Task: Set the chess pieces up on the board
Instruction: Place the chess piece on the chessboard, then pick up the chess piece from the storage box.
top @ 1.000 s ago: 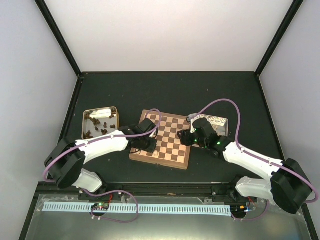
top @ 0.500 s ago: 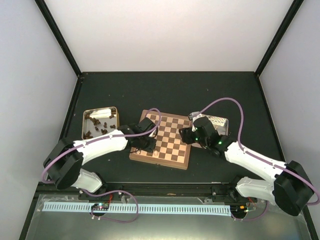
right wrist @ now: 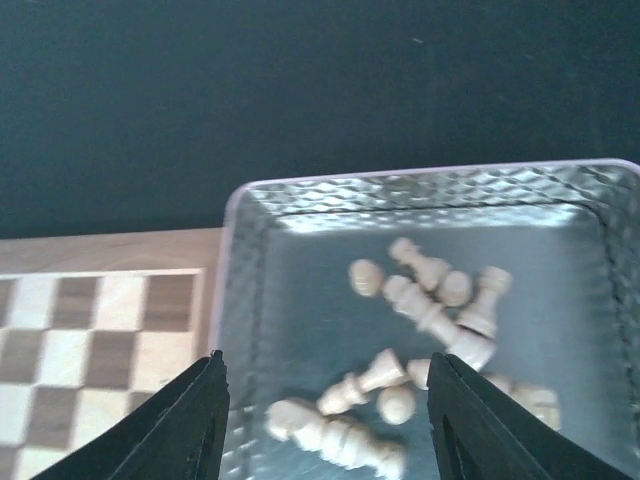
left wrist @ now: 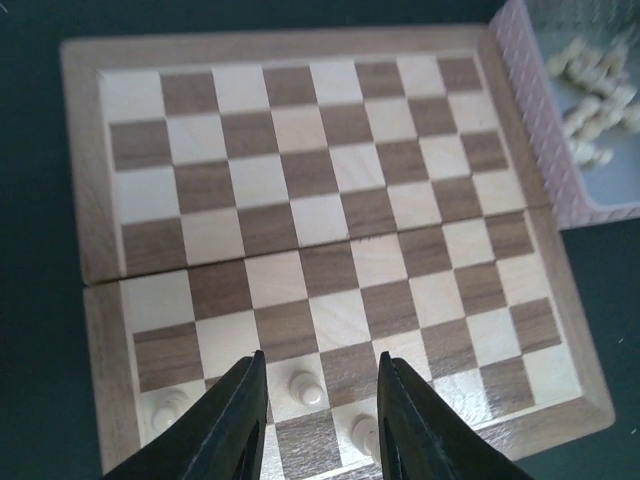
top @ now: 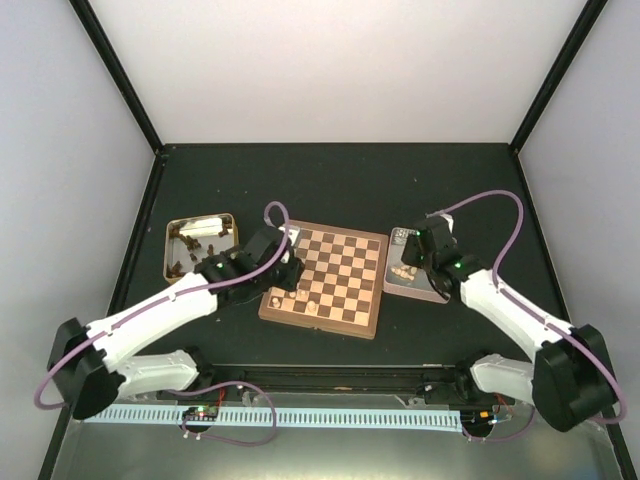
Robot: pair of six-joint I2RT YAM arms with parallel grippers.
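The board (top: 330,280) lies mid-table. Three pale chess pieces stand on its near rows in the left wrist view. One pawn (left wrist: 305,388) stands free between the fingers of my left gripper (left wrist: 320,357), which is open and touches nothing. Two more pawns (left wrist: 168,405) (left wrist: 365,432) stand to either side. In the top view the left gripper (top: 284,278) hovers over the board's near-left corner. My right gripper (right wrist: 325,360) is open above the right tin (right wrist: 300,200), over several pale pieces (right wrist: 430,310) lying loose in it. It holds nothing.
A left tin (top: 172,232) holding several dark brown pieces sits left of the board. The right tin (top: 392,285) abuts the board's right edge. Black side rails and white walls enclose the dark table. A cable loops above each wrist.
My left gripper has opened and left a pale pawn standing on the board, drawing back slightly. My right arm has swung right, off the board to above the right tin.
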